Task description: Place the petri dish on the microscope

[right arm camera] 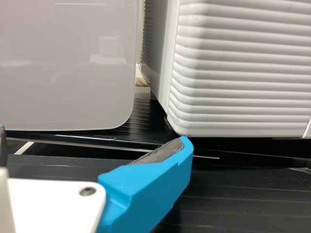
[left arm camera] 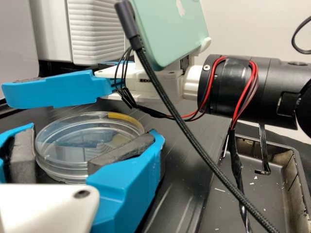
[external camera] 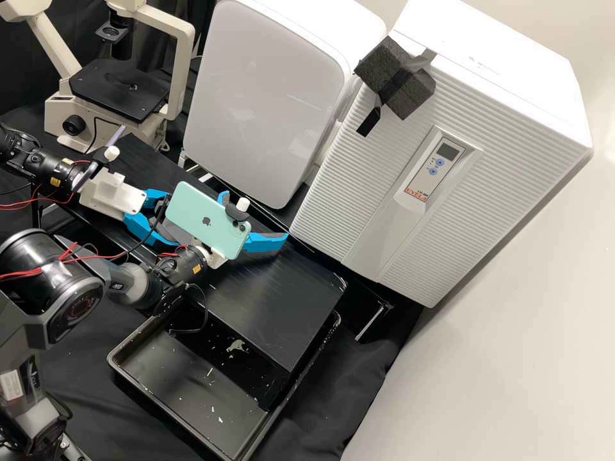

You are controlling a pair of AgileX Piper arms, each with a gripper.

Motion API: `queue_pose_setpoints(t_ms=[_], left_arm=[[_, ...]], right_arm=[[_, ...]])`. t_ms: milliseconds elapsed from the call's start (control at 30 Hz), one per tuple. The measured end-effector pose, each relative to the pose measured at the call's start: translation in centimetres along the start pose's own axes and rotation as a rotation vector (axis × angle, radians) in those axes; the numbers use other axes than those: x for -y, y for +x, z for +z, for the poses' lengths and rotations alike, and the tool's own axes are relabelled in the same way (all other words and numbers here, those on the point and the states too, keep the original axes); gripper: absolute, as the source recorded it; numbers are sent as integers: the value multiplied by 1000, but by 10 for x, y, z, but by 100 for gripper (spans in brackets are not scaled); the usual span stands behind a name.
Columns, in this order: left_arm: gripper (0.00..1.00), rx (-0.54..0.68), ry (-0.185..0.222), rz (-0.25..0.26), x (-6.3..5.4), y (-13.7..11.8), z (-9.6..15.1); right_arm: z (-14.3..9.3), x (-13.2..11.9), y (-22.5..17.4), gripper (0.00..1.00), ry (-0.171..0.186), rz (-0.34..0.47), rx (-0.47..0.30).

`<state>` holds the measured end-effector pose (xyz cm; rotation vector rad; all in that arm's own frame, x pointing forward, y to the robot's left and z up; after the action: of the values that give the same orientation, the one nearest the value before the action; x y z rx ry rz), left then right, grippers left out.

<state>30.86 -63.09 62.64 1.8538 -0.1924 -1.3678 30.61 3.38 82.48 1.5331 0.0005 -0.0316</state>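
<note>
Dish [left arm camera: 68,141] held between left jaws, spread dish-wide, pads [left arm camera: 23,156] at opposite sides of rim. Right jaws wide, holding nothing. Microscope [external camera: 118,93] nearer left jaws; left likely carries.

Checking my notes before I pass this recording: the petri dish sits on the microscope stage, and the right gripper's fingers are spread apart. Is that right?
Not on the microscope stage: the left wrist view shows the petri dish between the fingers of the left gripper. The right gripper has its fingers spread apart.
</note>
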Motion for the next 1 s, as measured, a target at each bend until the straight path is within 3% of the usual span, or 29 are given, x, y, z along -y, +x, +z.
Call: queue_pose_setpoints(t_ms=[700, 1000], left_arm=[[0, 4, -9, 4, 4, -2, 1], [0, -42, 10, 18, 6, -33, 6]], right_arm=[[0, 0, 0, 100, 0, 0, 0], [0, 0, 0, 100, 0, 0, 0]])
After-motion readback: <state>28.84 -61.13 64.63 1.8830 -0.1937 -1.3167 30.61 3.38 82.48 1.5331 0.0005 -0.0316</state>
